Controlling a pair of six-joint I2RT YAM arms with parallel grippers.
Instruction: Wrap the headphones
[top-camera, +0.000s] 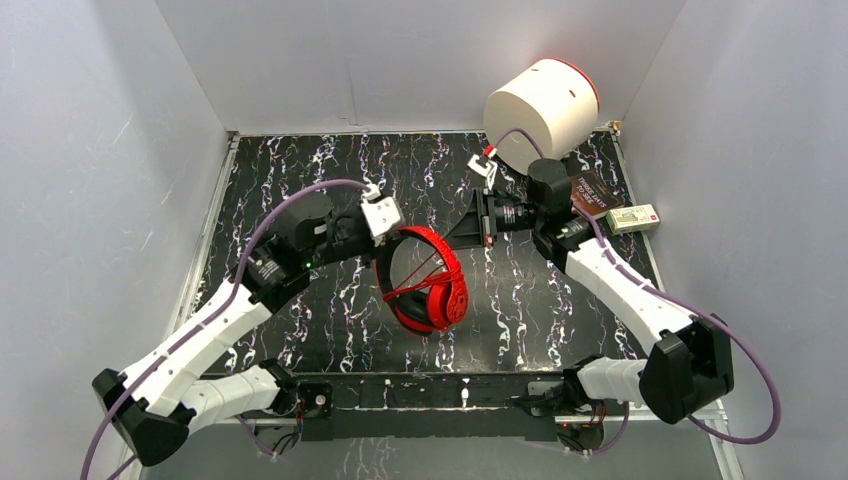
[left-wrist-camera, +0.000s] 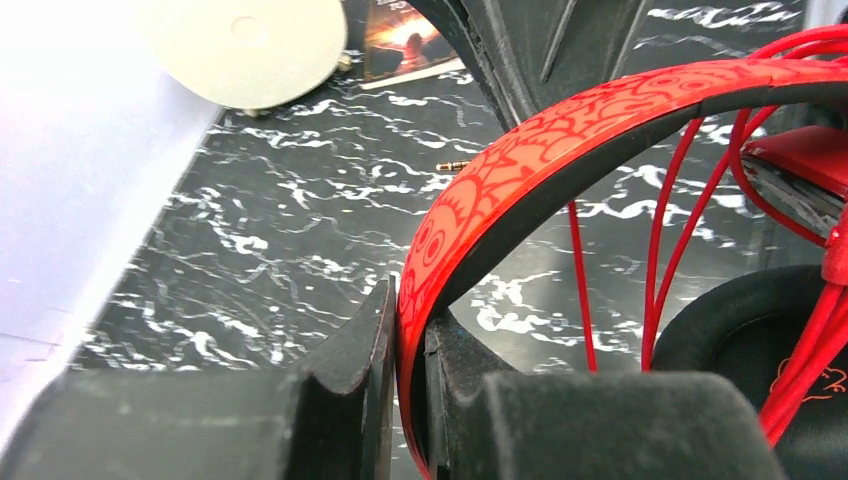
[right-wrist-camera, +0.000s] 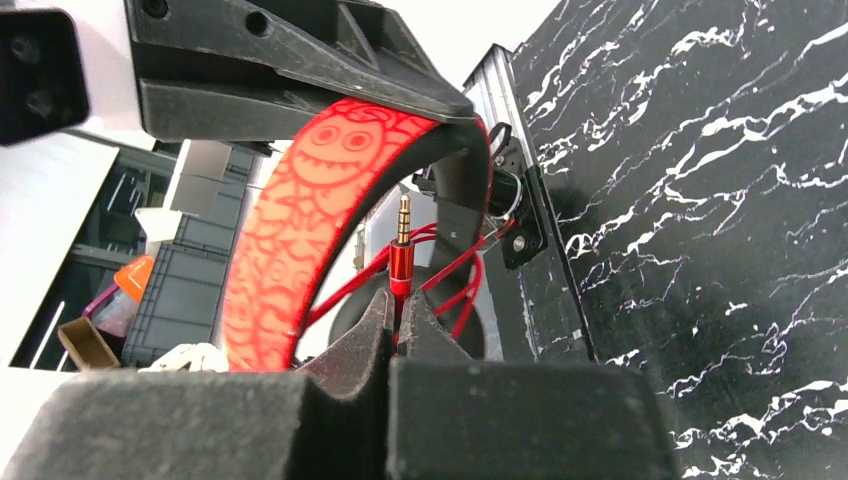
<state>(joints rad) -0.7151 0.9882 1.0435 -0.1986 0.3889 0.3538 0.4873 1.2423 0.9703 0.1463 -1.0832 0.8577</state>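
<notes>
Left wrist view: headphones (left-wrist-camera: 560, 150) headband runs off the right edge, its lower end lost between the left gripper (left-wrist-camera: 410, 320) fingers. Ear pad (left-wrist-camera: 740, 320) cut by the bottom edge. White cylinder (left-wrist-camera: 250, 45) and booklet (left-wrist-camera: 400, 35) clipped at top, booklet print blurred.
Top view: box (top-camera: 632, 218) label too small to read. Booklet partly under the right arm (top-camera: 610, 270).
Right wrist view: clutter (right-wrist-camera: 130, 290), lower left, too indistinct to name.
</notes>
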